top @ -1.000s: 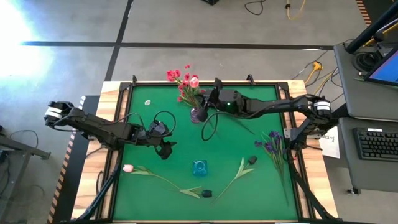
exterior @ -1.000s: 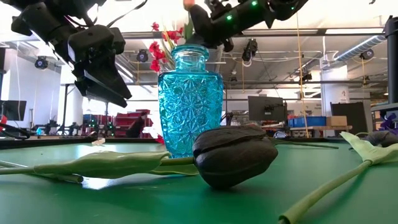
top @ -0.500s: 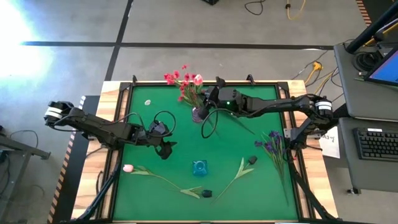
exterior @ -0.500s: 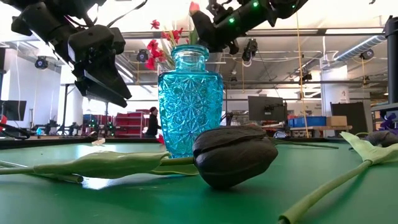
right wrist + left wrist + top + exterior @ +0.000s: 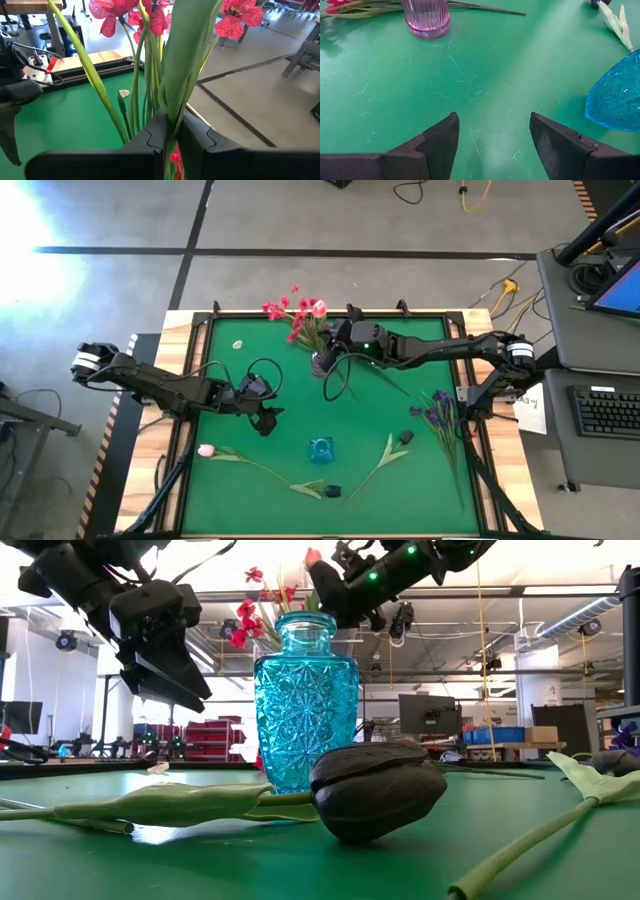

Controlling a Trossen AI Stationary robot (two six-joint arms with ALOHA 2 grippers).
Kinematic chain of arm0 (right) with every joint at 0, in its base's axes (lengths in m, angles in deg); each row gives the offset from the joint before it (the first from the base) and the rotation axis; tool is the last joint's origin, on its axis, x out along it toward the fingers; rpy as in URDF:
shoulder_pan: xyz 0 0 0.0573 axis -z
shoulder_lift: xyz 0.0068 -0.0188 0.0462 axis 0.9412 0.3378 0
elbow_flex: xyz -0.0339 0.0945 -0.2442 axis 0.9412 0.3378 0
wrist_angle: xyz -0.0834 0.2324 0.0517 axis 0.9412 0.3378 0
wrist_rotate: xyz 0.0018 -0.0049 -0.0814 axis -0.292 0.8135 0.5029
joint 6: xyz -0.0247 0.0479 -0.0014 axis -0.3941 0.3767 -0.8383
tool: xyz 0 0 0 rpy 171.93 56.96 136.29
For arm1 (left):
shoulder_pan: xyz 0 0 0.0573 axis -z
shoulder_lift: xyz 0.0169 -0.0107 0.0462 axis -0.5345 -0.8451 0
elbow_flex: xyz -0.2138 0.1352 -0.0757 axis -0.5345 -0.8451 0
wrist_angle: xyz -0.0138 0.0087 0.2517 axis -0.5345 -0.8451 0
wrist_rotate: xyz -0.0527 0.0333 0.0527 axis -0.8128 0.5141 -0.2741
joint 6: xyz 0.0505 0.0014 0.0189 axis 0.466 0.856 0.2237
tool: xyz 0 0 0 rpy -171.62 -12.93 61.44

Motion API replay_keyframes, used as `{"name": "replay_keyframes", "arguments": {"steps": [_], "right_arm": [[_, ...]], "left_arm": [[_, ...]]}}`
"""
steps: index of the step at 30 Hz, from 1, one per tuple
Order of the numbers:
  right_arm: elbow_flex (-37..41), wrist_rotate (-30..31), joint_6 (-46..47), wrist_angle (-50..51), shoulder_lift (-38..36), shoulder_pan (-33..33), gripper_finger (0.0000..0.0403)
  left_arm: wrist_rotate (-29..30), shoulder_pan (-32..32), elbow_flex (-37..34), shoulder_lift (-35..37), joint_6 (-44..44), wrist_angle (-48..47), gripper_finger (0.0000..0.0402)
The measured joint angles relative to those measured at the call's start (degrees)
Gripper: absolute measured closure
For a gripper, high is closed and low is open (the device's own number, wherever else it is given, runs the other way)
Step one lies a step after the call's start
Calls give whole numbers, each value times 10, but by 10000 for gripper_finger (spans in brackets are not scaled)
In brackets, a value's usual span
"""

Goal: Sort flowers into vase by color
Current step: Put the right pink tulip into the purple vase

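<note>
A small pink ribbed vase (image 5: 320,364) stands near the table's far edge and holds red blooms (image 5: 285,311) on green stems. My right gripper (image 5: 337,343) is right beside the vase, shut on a pale pink tulip (image 5: 318,308). My left gripper (image 5: 492,132) hovers open over bare cloth left of centre (image 5: 265,421), touching nothing. A blue cut-glass vase (image 5: 320,448) stands in the near middle. Another pale pink tulip (image 5: 207,450) lies flat at near left. Purple sprays (image 5: 438,415) lie at the right. My right gripper pinches the tulip between its two fingers (image 5: 150,137) by the broad green leaf wrapped around its stem (image 5: 175,97). It comes about level from the table's right side, fingers across the stem. The tulip stands nearly upright among the red stems; its lower end is hidden by the fingers.
Two dark tulip heads lie on the cloth, one at near centre (image 5: 331,492) and one right of the blue vase (image 5: 405,437), each with a pale green stem. A black cable loops below the right arm (image 5: 335,385). Open green cloth lies between the two vases.
My right gripper has shifted slightly downward with the tulip still in its shut fingers. The pink bud has moved with it. The red blooms have swayed a little leftward and upward.
</note>
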Motion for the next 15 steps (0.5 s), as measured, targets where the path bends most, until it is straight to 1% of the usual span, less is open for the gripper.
{"name": "replay_keyframes", "arguments": {"steps": [15], "right_arm": [[1,-4,0,0,0,1,374]], "left_arm": [[0,0,0,0,0,0,171]]}}
